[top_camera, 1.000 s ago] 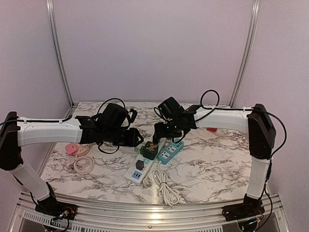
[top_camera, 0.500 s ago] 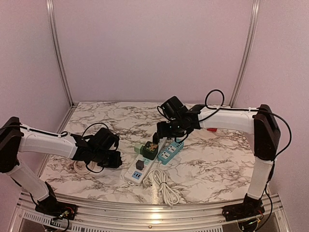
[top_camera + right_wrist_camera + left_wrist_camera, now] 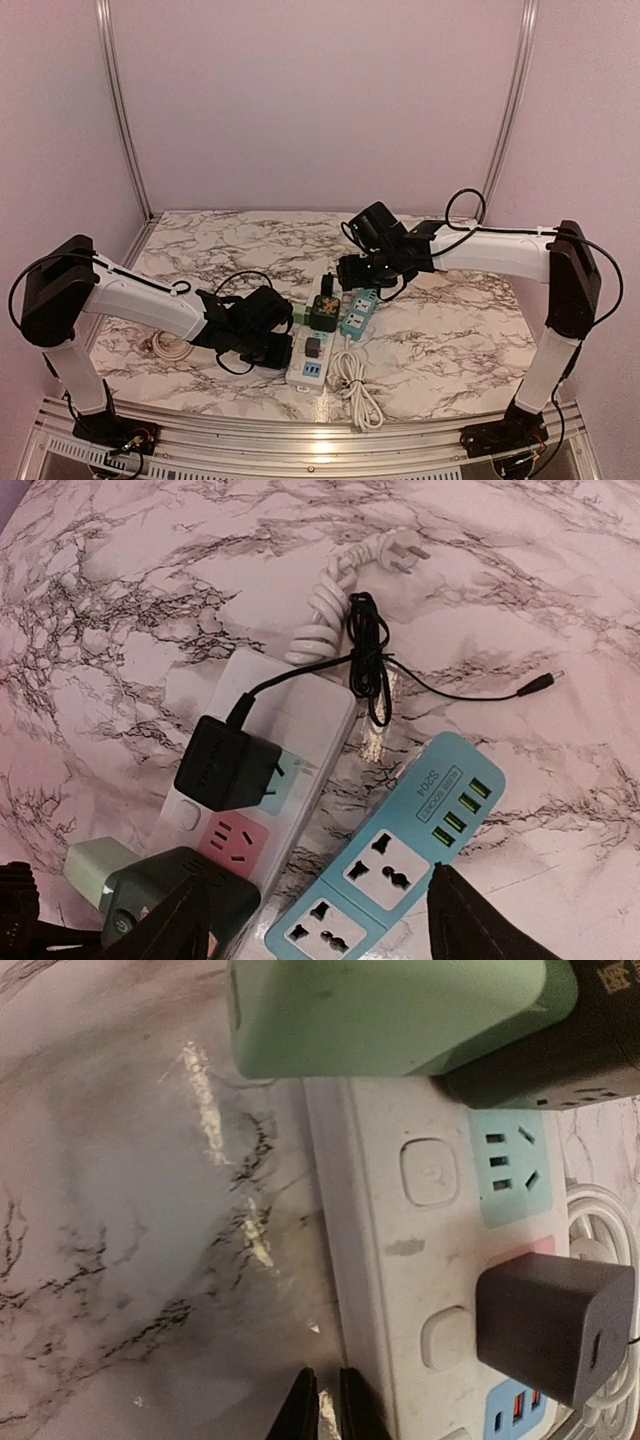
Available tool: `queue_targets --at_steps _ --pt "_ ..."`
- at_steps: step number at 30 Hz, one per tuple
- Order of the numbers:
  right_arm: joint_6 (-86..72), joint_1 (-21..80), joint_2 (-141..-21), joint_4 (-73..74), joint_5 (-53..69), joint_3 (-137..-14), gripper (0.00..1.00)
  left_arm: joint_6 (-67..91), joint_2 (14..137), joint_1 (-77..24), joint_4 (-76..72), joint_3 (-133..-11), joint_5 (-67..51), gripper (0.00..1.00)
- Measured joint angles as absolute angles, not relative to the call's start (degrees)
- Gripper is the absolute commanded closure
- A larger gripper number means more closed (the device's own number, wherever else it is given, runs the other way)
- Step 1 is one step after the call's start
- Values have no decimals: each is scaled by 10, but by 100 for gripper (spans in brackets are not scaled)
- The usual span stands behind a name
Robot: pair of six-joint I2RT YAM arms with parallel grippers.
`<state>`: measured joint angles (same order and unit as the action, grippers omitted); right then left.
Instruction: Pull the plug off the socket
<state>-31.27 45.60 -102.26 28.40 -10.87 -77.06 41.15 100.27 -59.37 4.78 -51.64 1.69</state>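
The left tool [image 3: 322,1412] is seen nearly clenched, empty, beside the white power strip [image 3: 385,1220]; the right tool [image 3: 320,880] is held spread above the dark green plug [image 3: 170,865].

Lab test booth, marble tabletop [image 3: 450,335], aluminium frame [image 3: 118,110]

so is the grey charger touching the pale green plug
Apart: left wrist view shows a switch and empty socket between grey charger and pale green plug.
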Motion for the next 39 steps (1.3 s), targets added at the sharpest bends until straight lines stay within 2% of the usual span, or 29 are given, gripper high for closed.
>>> queue_targets --at_steps 10,14,18,23,27,32,39 --pt "-297 423 -994 279 -108 -737 28 383 1135 -646 53 -742 -33 88" --pt "-290 423 -997 280 -107 -743 29 376 1125 -648 45 -745 -38 88" --pt "-285 427 -1018 283 -106 -769 30 375 1085 -642 46 -691 -35 89" --pt "-283 441 -1057 297 -109 -815 34 383 1015 -596 46 -639 -37 87" --pt "-283 448 -1083 313 -113 -837 37 376 1012 -529 44 -668 -47 88" --pt "-287 449 -1124 340 -125 -879 42 368 1073 -462 30 -757 -78 89" --pt "-301 458 -1148 365 -144 -899 50 371 1200 -446 15 -860 -136 93"
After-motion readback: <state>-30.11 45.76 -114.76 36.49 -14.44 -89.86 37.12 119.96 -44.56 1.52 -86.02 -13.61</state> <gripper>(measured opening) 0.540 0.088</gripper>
